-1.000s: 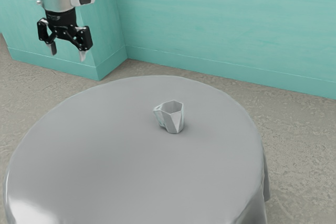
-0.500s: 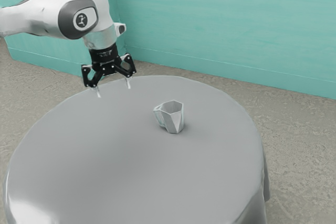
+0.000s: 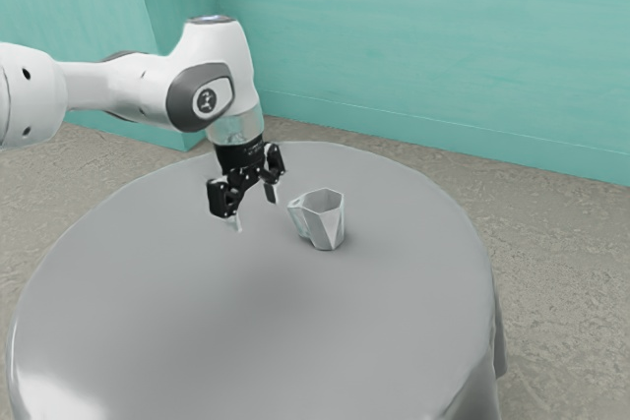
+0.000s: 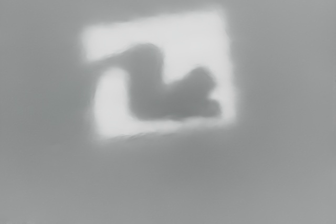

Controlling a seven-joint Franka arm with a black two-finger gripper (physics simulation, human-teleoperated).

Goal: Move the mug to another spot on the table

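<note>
The arm (image 3: 118, 95) is coming in from the exterior view's left, its white links running almost level before the last joint is bending down over the tabletop (image 3: 197, 331). The wrist is pointing the tool (image 3: 250, 209) downward, low above the grey surface. Its two fingers (image 3: 233, 221) are standing spread apart, gripping nothing. The line between them is running slantwise, with one fingertip nearer and further left and the other farther and closer to the mug (image 3: 318, 218).

The mug is standing upright on the tabletop, slightly to the far side of its middle. It is sitting just to the right of the tool in the exterior view, apart from it. Its long axis is running vertically, with the open mouth facing up. Its handle (image 3: 298, 219) is pointing toward the exterior view's left, toward the tool.

In the wrist view, the grey tabletop (image 4: 283, 182) is carrying a bright patch (image 4: 210, 40) with a dark blurred shape (image 4: 168, 95) inside it; what that shape is cannot be told
</note>
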